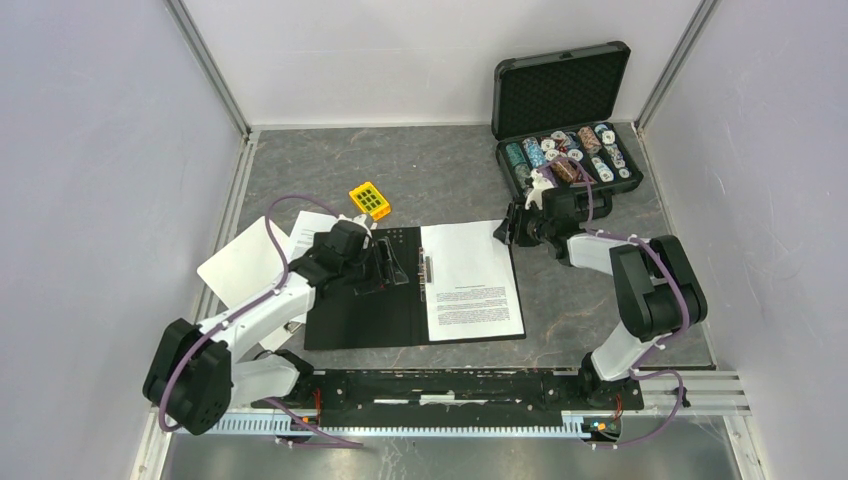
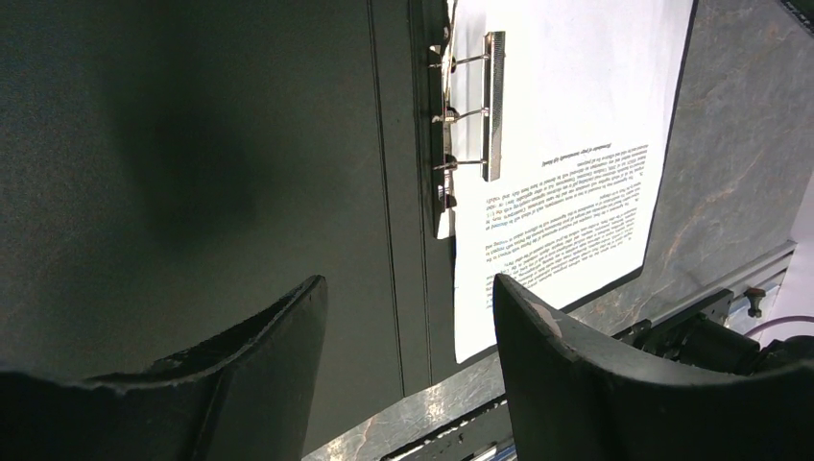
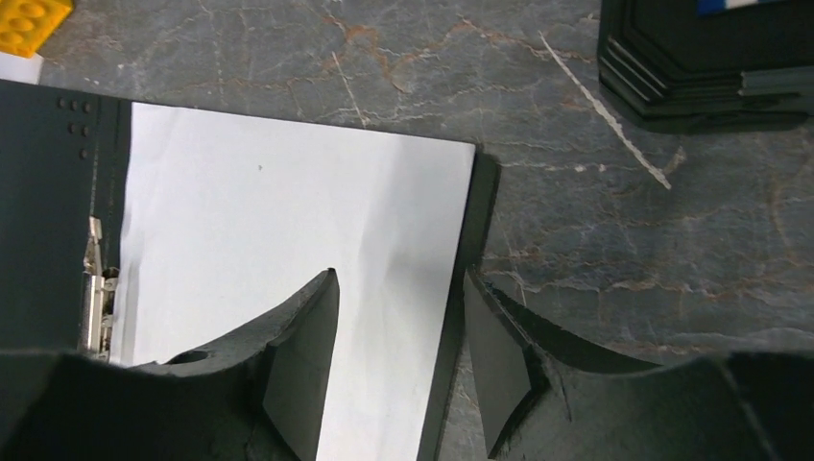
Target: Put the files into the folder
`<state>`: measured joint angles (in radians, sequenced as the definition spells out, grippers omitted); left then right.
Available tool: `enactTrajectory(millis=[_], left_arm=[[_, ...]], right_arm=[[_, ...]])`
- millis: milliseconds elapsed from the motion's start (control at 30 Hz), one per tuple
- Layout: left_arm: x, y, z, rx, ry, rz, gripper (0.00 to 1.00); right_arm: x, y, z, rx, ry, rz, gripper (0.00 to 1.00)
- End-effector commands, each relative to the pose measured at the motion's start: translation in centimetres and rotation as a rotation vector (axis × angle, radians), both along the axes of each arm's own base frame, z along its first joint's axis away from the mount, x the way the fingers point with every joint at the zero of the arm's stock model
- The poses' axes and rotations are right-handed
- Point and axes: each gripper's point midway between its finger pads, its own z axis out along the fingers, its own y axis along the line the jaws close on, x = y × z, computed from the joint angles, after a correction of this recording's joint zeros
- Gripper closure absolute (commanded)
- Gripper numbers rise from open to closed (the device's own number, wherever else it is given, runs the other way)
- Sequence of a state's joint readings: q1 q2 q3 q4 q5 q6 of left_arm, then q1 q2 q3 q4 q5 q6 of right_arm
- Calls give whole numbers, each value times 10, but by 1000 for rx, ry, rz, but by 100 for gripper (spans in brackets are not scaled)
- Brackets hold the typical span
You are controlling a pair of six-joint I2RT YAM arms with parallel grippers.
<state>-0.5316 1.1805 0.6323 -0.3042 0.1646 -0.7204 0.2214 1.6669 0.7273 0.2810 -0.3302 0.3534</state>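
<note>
The folder [image 1: 360, 315] lies open and flat on the table, black inside up, with its metal clip [image 1: 424, 268] along the spine. The files [image 1: 470, 280], white sheets with printed text, rest on its right half. My left gripper [image 1: 385, 262] hovers open over the bare left half [image 2: 192, 144], close to the spine, with nothing between its fingers [image 2: 408, 298]. My right gripper [image 1: 505, 232] is at the far right corner of the files [image 3: 278, 211]. Its jaws stand open [image 3: 398, 283], one over the paper, one over the table past the folder's edge [image 3: 470, 230].
A black case of poker chips [image 1: 565, 130] stands open at the back right. A yellow block [image 1: 369, 200] lies behind the folder. A white clipboard [image 1: 240, 265] and another white sheet [image 1: 310, 228] lie left, partly under my left arm. The arms' rail [image 1: 450, 385] runs along the near edge.
</note>
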Motion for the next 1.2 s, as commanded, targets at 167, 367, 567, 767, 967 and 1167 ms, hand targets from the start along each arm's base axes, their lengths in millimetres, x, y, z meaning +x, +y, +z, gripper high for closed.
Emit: enactTrajectory(millis=[167,367,567,767,967,1167], left_arm=[[0,6,31,19,-87,-55,29],[2,23,47,64,-145,7,30],[0,21,26,13,-122,71,37],[-9,11,-3,-21,-46,33,39],[-12,14,-18,-22,-28,51,39],[-16,17,-32,-9,-7,57,39]], right_arm=[[11,-6,42,-66,-82,10,38],[8,23,72,-22,-161,96,26],[-14,107,97,113,-253,389,12],[-29,164,90,200,-265,549,8],[-31,198,74,262,-215,630,9],[-30,213,54,250,-172,649,10]])
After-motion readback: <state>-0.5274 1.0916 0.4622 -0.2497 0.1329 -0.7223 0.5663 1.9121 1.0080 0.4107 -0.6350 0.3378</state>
